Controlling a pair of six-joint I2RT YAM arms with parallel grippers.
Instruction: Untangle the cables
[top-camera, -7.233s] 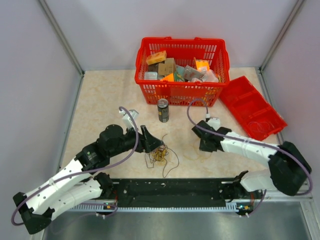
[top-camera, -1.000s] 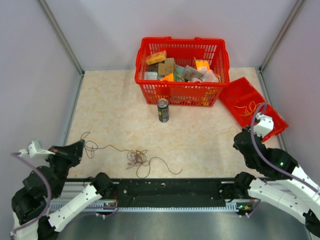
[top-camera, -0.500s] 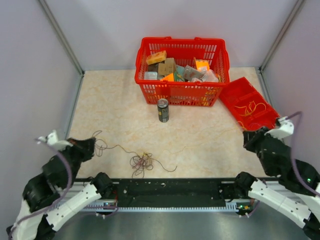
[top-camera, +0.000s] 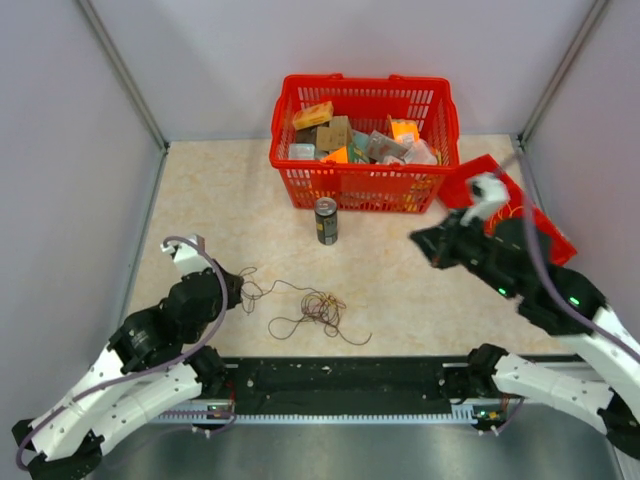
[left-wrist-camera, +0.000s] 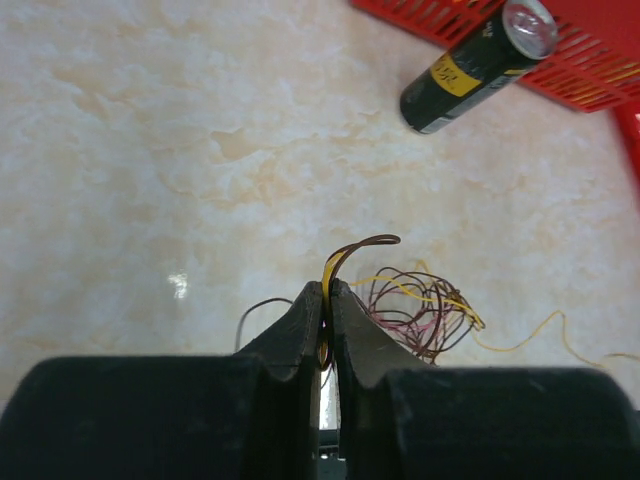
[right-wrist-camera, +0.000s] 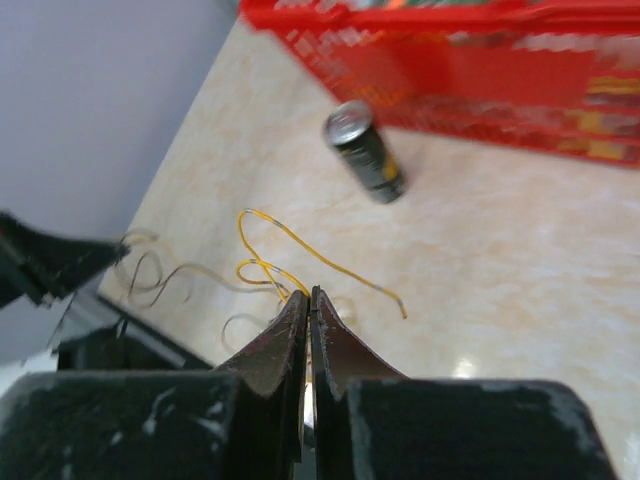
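The cables form a small tangle (top-camera: 320, 305) of dark and yellow wire on the table, near the front middle. In the left wrist view the tangle (left-wrist-camera: 420, 310) lies just right of my left gripper (left-wrist-camera: 328, 290). Its fingers pinch a yellow and a dark strand that curl up past the tips. From above, my left gripper (top-camera: 237, 288) sits low at the tangle's left end. My right gripper (top-camera: 420, 241) hangs raised over the table's right half. In its wrist view my right gripper (right-wrist-camera: 309, 293) is shut on a looping yellow cable (right-wrist-camera: 300, 245).
A dark drink can (top-camera: 326, 220) stands in front of the red basket (top-camera: 365, 185) full of small packages. A red tray (top-camera: 548, 240) lies at the right, partly behind my right arm. The black rail (top-camera: 340, 380) runs along the near edge.
My left gripper has moved right and forward, and the tangle has shifted right with it. My right arm has swung up and left from the right edge to above the table.
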